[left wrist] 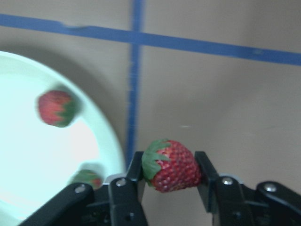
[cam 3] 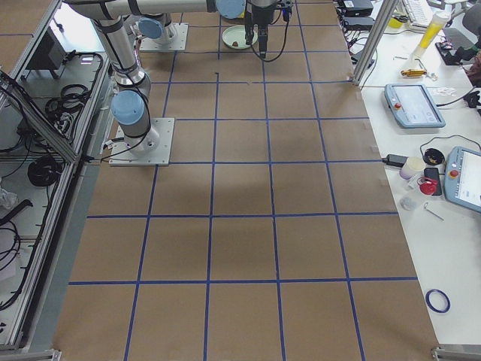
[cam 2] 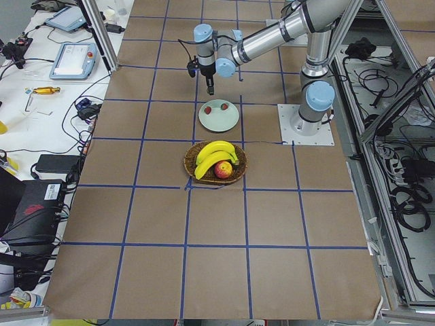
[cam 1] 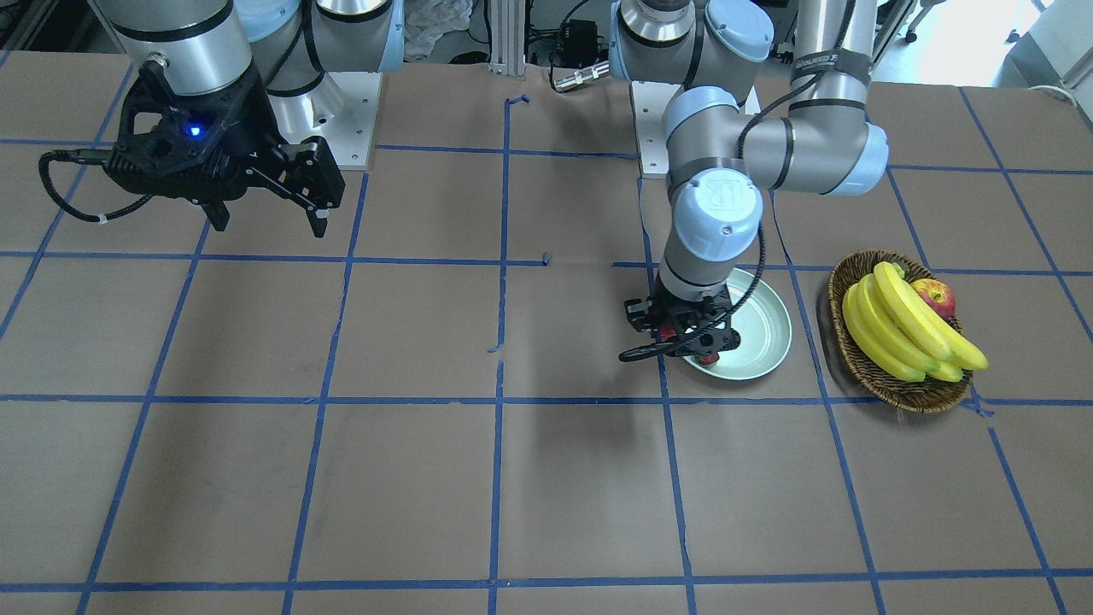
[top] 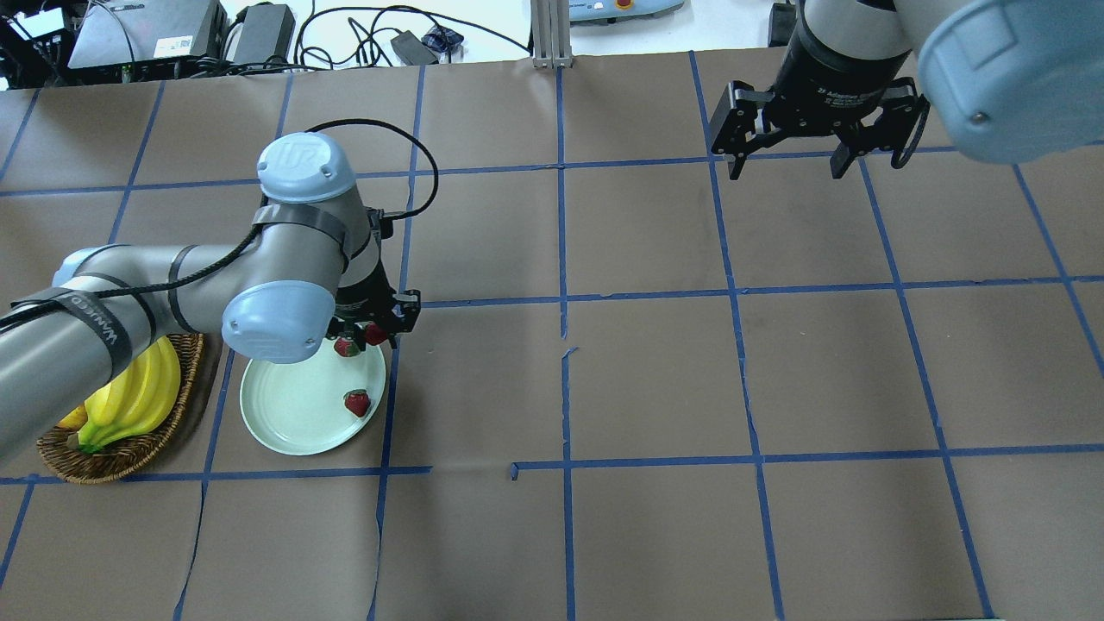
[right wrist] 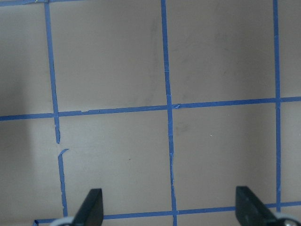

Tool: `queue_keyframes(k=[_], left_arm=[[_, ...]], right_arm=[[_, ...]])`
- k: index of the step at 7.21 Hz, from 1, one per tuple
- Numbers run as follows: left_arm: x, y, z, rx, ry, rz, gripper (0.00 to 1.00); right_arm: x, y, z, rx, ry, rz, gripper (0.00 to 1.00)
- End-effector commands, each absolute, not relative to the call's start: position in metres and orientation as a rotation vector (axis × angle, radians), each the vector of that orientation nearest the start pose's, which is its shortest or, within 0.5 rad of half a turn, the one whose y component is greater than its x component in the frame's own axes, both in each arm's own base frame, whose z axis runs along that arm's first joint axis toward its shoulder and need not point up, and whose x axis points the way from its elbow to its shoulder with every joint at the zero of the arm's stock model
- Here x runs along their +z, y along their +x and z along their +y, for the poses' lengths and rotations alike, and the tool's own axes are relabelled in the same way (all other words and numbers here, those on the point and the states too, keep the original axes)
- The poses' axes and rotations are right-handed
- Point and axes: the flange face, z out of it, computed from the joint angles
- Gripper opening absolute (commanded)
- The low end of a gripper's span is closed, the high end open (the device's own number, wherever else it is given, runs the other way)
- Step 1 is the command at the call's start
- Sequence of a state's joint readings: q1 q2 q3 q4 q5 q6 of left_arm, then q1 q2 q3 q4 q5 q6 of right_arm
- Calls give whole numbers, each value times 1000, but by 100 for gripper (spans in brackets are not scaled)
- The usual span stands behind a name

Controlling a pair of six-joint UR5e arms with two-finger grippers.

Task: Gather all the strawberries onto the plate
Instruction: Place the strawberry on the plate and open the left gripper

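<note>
1. Three strawberries are accounted for: two lie on the plate [top: 285,414], and a third is clenched in the left gripper [top: 375,326].
2. The held strawberry [left wrist: 171,165] is pinched between the two fingers, its green cap turned toward one finger, so its long axis seems to run roughly across the jaws.
3. The deciding relation is seen in the left wrist view. The held strawberry hangs over the brown table [top: 655,379] just outside the plate's raised rim, not over the plate's floor.
4. From the jaws, the plate lies to that view's left. In the overhead view this is the side nearer the robot and toward its left.
5. A short shift inward over the rim is judged necessary before any release (otherwise the berry could land on the rim or on the table).
6. On the plate, the nearer strawberry [top: 347,347] sits close beneath the gripper by the rim. The other strawberry [top: 356,403] rests further along the same side.
7. The left arm reaches down from high up beside the basket [top: 129,453] of bananas [top: 129,392], with its wrist bent so that the gripper points straight down at the plate's edge.
8. The right gripper [top: 787,172] is held high and well apart from the plate, with its fingers spread wide and nothing between them. The left arm is plainly the nearer one.
</note>
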State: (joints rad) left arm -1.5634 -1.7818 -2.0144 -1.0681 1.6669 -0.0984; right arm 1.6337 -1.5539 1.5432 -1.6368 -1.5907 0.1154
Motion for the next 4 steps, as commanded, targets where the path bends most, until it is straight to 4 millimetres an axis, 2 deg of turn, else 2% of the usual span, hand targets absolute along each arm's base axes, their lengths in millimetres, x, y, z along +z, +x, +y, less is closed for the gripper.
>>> queue_keyframes(k=[1,2,3,4], left_arm=[[213,-55,-457,326,-81,3039,14],[215,-50,-454,322,-100,3040,82],[224,-54,-455,290,-114,3042,100],[240,-58,-458,233,-103,3044,100]], right_arm=[[500,163,-497,-123,83,3151,100],[500,163,-497,-121,86,3151,100],[500,163,-497,-123,83,3151,100],[500,163,-497,-121,83,3151,100]])
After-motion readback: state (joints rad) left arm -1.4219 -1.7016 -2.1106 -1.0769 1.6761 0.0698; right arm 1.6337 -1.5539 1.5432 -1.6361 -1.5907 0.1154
